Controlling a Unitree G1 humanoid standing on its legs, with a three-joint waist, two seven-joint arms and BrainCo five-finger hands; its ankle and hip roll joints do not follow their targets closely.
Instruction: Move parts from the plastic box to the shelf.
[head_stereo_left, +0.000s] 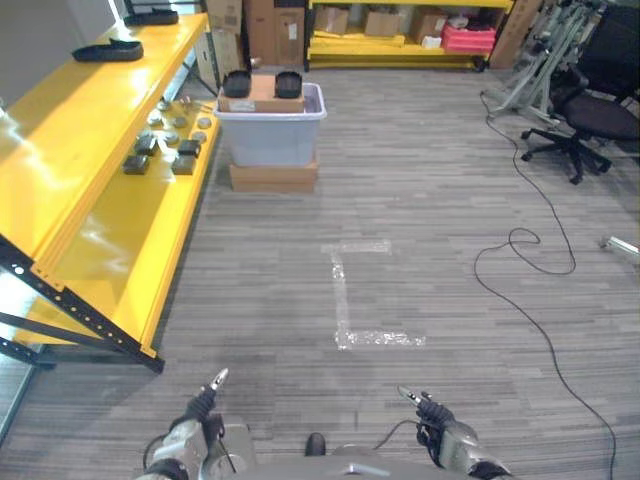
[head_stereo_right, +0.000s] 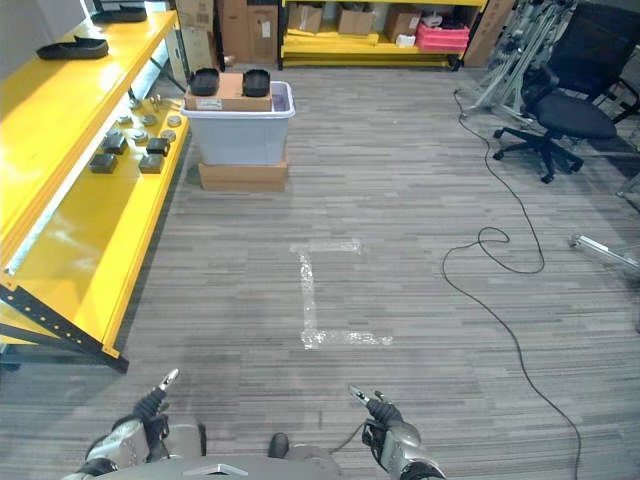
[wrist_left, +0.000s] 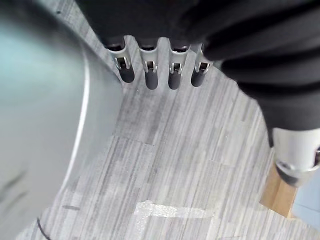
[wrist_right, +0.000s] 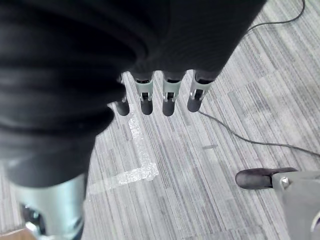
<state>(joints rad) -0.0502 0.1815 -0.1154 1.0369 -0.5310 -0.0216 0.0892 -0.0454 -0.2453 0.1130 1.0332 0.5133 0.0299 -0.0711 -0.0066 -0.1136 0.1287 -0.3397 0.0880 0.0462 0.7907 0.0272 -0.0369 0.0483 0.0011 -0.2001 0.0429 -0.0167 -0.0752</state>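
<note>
We can read no text; the label on the cardboard box (head_stereo_left: 261, 95) is too small.

**Open floor ahead, shelf along the left**

Both hands, the left hand (head_stereo_left: 200, 415) and the right hand (head_stereo_left: 440, 425), hang low with fingers straight and empty, well apart from everything. The floor (head_stereo_left: 400, 230) between them and the plastic box (head_stereo_left: 271, 130) is open except for flat tape marks (head_stereo_left: 345, 300).

The yellow shelf (head_stereo_left: 110, 230) runs along the left; its black brace (head_stereo_left: 75, 315) juts toward the walkway at the near end. Small dark parts (head_stereo_left: 160, 150) crowd the lower board's far end, while its near stretch is bare.

Two black parts (head_stereo_left: 262, 83) and a cardboard piece (head_stereo_left: 265, 98) cover the box's top. An office chair (head_stereo_left: 590, 110) stands far right.
</note>
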